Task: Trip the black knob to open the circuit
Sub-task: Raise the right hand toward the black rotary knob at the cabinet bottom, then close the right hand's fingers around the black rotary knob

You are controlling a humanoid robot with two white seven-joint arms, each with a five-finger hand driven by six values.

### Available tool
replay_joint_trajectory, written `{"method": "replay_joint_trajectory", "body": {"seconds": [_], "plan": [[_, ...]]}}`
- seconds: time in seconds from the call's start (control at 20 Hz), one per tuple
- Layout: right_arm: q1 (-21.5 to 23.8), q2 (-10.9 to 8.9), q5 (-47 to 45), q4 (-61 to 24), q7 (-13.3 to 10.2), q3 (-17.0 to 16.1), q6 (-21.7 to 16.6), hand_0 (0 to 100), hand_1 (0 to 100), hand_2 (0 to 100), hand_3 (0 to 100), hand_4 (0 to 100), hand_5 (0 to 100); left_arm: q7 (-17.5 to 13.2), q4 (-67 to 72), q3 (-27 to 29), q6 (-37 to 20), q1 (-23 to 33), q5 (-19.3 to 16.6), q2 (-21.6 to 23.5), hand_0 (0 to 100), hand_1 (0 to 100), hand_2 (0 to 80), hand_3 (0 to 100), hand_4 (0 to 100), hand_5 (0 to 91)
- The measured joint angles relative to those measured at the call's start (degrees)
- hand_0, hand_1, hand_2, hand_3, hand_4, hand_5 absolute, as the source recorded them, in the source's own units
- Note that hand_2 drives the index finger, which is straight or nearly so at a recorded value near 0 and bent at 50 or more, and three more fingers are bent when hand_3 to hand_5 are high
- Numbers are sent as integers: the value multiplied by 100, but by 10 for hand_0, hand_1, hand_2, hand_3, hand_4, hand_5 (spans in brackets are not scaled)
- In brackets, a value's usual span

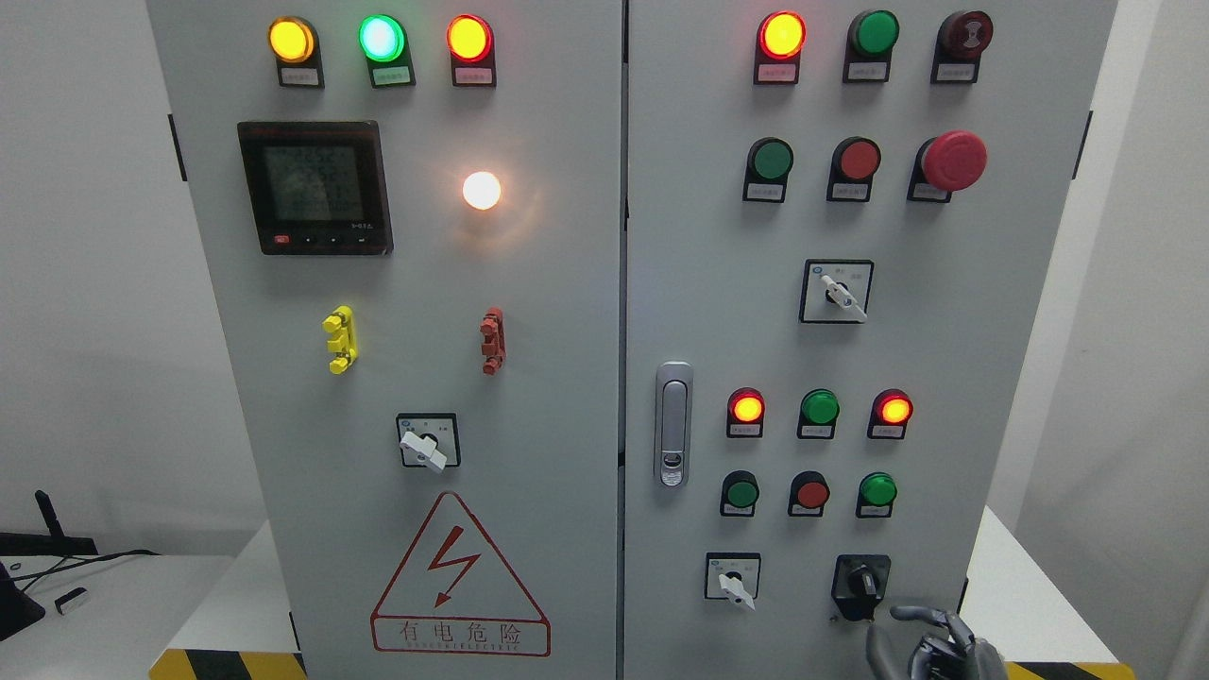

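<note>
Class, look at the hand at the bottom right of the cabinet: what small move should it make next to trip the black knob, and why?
Probably lift the right hand a little, up and to the left, until its fingers close around the black knob. The hand sits just below and to the right of the knob, its fingers curled near it but holding nothing.
</note>
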Motion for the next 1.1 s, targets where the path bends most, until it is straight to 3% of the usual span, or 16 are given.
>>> {"method": "replay_joint_trajectory", "body": {"seconds": [1.1], "plan": [[-110,2,39,110,-1,49,44,362,722,435,955,1000,1000,0,0,0,0,0,0,0,120,389,0,0,0,0]]}}
